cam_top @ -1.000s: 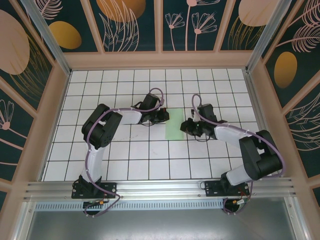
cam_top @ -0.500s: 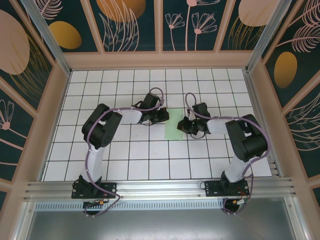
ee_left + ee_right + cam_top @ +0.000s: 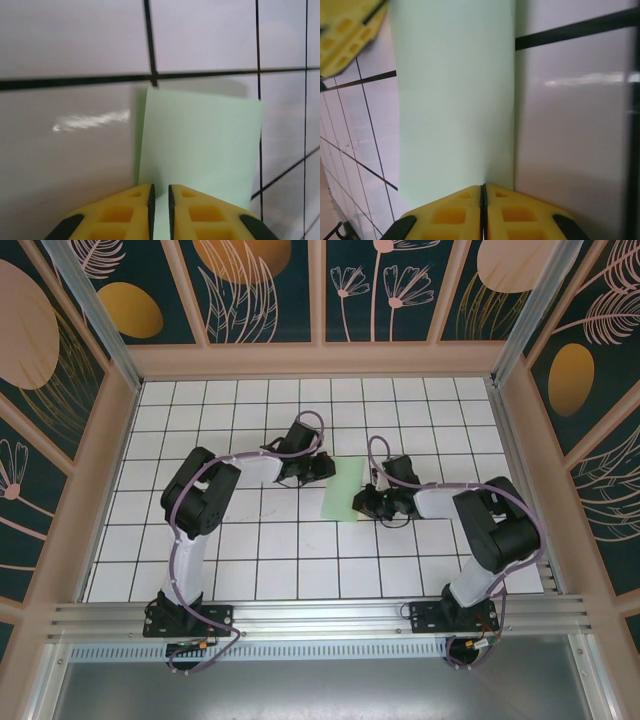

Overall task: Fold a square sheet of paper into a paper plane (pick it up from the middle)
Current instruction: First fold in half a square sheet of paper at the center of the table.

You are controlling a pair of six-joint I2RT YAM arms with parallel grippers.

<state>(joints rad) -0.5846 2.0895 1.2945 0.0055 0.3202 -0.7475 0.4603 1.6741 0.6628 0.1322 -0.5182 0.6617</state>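
Observation:
The pale mint-green sheet of paper shows as a narrow rectangle, tilted, in the middle of the white grid table. My right gripper is at its near right edge. In the right wrist view it is shut on the paper, which spreads away to the left. My left gripper is at the paper's far left corner. Its fingers stand a narrow gap apart over the paper, with green showing in the gap. A shadow lies beside the paper's left edge. The left gripper's yellow finger shows in the right wrist view.
A wooden frame with patterned panels walls in the table at the back and both sides. An aluminium rail with both arm bases runs along the near edge. Purple cables loop over each arm.
My right gripper has moved left and nearer, onto the paper's near right edge. The paper has swung from straight to tilted, its near end going left. The left gripper shifted slightly back.

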